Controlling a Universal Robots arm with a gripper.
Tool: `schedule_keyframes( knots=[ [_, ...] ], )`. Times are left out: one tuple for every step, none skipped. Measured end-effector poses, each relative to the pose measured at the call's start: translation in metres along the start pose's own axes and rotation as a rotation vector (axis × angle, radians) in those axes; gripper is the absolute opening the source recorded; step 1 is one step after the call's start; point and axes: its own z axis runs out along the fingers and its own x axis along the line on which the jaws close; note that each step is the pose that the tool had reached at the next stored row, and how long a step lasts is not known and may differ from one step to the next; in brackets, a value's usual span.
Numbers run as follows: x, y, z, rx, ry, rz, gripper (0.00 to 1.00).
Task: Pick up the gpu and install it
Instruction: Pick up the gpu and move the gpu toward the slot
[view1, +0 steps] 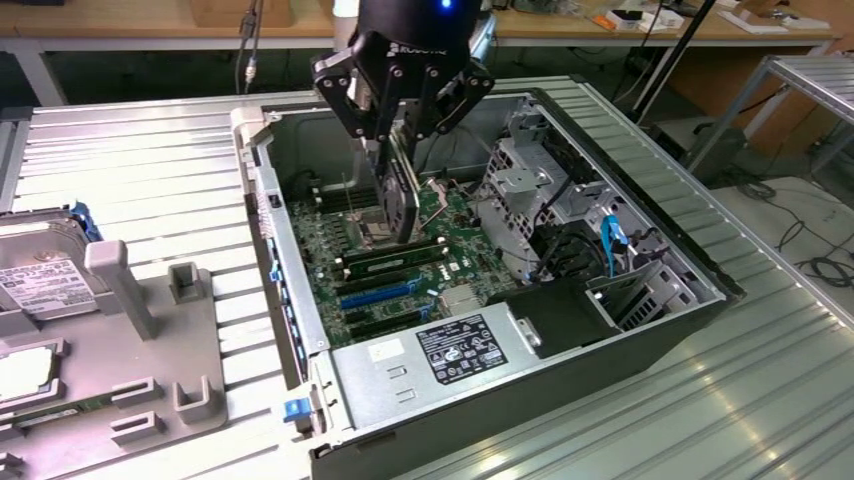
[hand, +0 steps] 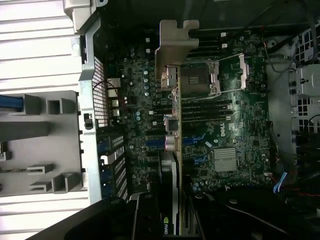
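1. The pincer (view1: 402, 133) pinches the gpu (view1: 395, 205) by its upper edge, one finger on each flat face.
2. The gpu hangs on edge over the open computer case (view1: 667, 330), well above the motherboard (view1: 461, 262). It touches no slot.
3. In the wrist view the gpu (hand: 171, 150) appears edge-on, its silver bracket (hand: 176, 45) at the far end.
4. A hard drive (view1: 40, 280) lies on the bench (view1: 147, 150), well apart from the case.
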Motion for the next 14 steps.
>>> schedule_keyframes(
  knots=[
    [-0.007,0.0006,0.0,0.0001,0.0007,0.0,0.27],
    [-0.012,0.0009,-0.0001,0.0001,0.0011,0.0,0.27],
    [-0.015,0.0011,-0.0001,0.0001,0.0014,0.0,0.27],
    [-0.017,0.0013,-0.0001,0.0001,0.0015,0.0,0.27],
    [-0.022,0.0017,-0.0002,0.0002,0.0019,0.0,0.27],
    [-0.024,0.0018,-0.0001,0.0002,0.002,0.0,0.27],
    [-0.027,0.0021,-0.0002,0.0002,0.0023,0.0,0.27],
    [-0.03,0.0023,-0.0002,0.0001,0.0025,0.0,0.27],
    [-0.032,0.0024,-0.0002,0.0002,0.0026,0.0,0.27],
    [-0.035,0.0027,-0.0002,0.0002,0.0028,0.0,0.27],
    [-0.037,0.0028,-0.0002,0.0002,0.0031,0.0,0.27],
    [-0.04,0.003,-0.0002,0.0002,0.0032,0.0,0.27],
    [-0.043,0.0033,-0.0003,0.0003,0.0035,0.0,0.27],
    [-0.046,0.0035,-0.0003,0.0003,0.0038,0.0,0.27]
  ],
)
